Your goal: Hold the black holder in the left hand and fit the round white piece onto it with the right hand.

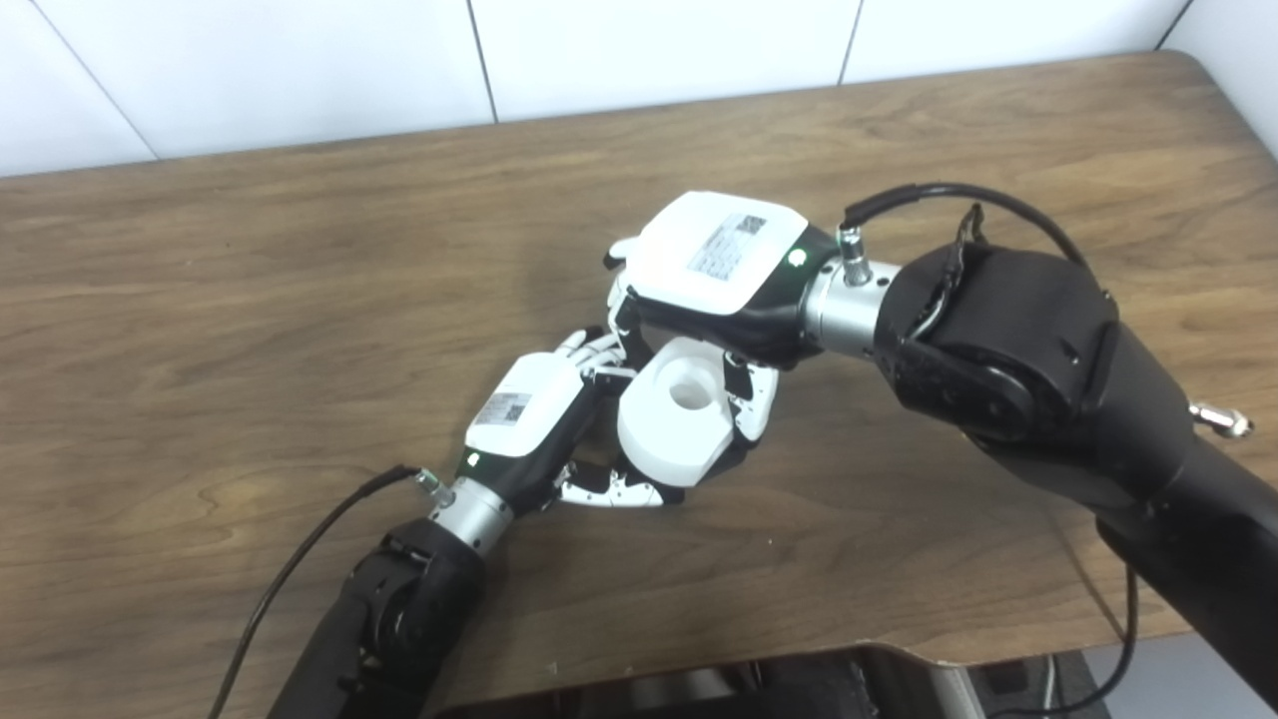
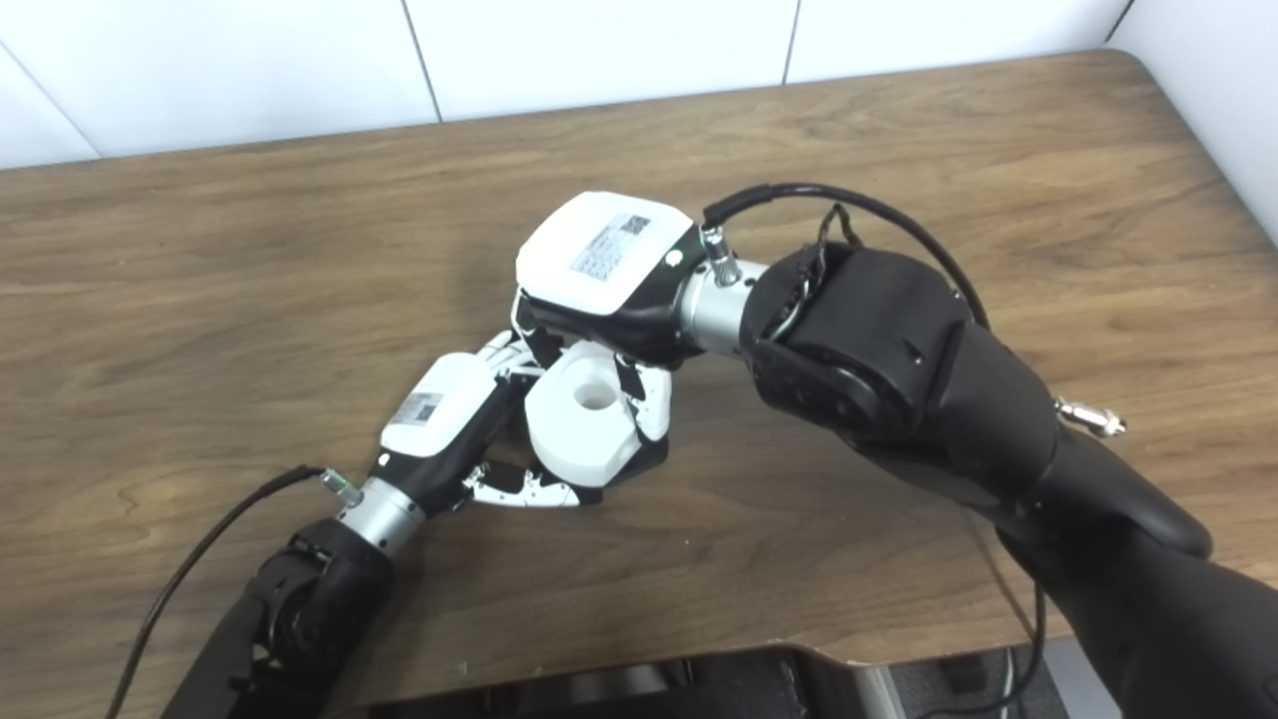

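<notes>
The round white piece (image 1: 667, 424), a thick disc with a hole in its top, sits in the middle of the wooden table (image 1: 300, 250) between both hands. My right hand (image 1: 714, 265) reaches over it from the right, with fingers down both sides, shut on it. My left hand (image 1: 529, 409) comes in from the lower left, its fingers curled under and around the piece's left side. Of the black holder (image 1: 737, 457) only a dark sliver shows beneath the white piece's lower right edge; the rest is hidden by the piece and the fingers.
A black cable (image 1: 300, 559) trails from my left wrist across the table. Another cable (image 1: 949, 190) loops above my right wrist. The table's front edge (image 1: 799, 654) runs just below the arms, and a white wall stands behind the table.
</notes>
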`<state>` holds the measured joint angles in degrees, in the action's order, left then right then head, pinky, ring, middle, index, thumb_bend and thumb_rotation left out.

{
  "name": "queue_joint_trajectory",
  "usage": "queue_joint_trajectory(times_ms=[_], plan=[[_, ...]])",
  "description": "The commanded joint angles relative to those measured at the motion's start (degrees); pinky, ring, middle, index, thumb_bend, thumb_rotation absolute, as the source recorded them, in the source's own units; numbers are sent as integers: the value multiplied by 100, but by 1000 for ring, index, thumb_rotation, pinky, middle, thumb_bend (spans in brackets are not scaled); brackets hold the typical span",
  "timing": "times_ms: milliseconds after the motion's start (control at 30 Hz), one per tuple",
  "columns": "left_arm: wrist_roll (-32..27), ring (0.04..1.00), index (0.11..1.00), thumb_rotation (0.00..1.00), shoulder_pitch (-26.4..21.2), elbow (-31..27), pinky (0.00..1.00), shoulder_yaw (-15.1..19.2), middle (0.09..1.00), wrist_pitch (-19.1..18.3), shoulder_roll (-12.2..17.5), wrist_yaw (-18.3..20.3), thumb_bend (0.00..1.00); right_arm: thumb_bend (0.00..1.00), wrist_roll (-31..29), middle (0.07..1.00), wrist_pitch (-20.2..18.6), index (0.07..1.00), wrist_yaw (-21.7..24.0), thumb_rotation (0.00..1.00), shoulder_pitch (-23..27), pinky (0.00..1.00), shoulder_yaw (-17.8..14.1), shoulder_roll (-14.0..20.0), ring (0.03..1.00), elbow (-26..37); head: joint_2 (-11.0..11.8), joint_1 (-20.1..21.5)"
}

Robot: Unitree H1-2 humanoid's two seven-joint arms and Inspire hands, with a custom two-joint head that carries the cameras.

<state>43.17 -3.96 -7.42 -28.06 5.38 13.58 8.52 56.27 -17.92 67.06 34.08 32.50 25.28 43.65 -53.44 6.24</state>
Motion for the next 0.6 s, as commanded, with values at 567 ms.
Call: queue_joint_trajectory(times_ms=[567], plan=[[153, 895, 488, 63, 61, 129, 962, -144, 819, -35, -6, 196, 516, 527, 671, 780, 651, 478, 541, 144, -162, 852, 52, -350, 914, 125, -4, -6]])
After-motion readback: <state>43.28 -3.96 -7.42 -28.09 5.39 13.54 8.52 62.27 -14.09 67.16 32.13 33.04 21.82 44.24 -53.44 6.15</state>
